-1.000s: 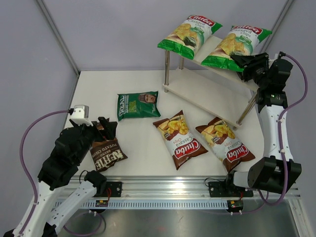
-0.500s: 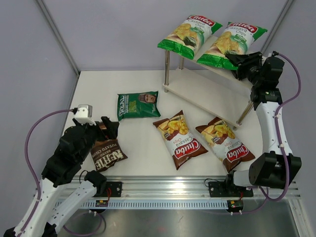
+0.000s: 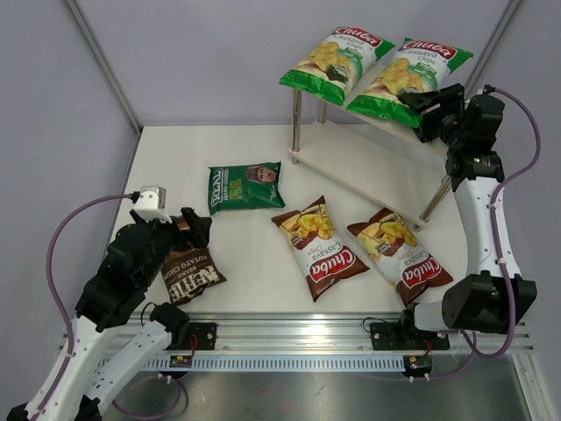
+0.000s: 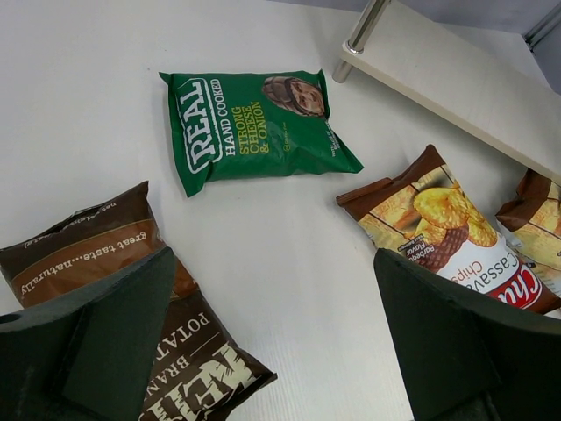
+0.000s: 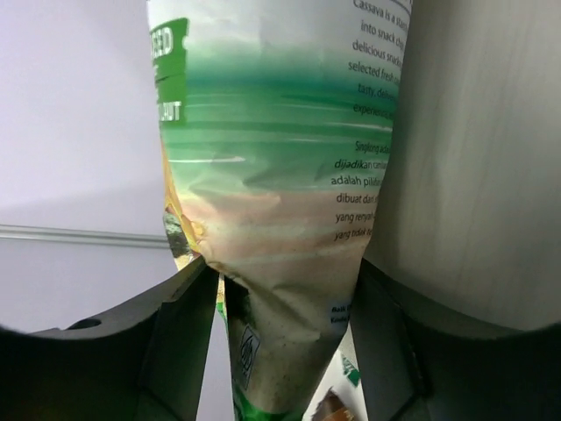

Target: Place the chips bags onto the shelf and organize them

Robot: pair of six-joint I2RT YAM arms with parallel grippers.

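Note:
Two green chips bags lie side by side on the top board of the shelf (image 3: 372, 167): one on the left (image 3: 337, 54), one on the right (image 3: 410, 74). My right gripper (image 3: 421, 103) is at the near end of the right bag. In the right wrist view that bag's crumpled end (image 5: 280, 175) still sits between the fingers of my right gripper (image 5: 285, 289), whose jaws stand parted, open. My left gripper (image 4: 273, 263) hangs wide open and empty over the table, beside the dark brown Kettle bag (image 4: 88, 254).
On the table lie a dark green bag with a man's portrait (image 3: 245, 186), and two brown-red bags (image 3: 320, 247) (image 3: 401, 250) near the front. The shelf's lower board (image 4: 456, 74) is bare. Grey walls close in the table behind.
The right gripper pushed the right green bag further onto the top board beside the other, then its jaws parted. The left arm barely shifted.

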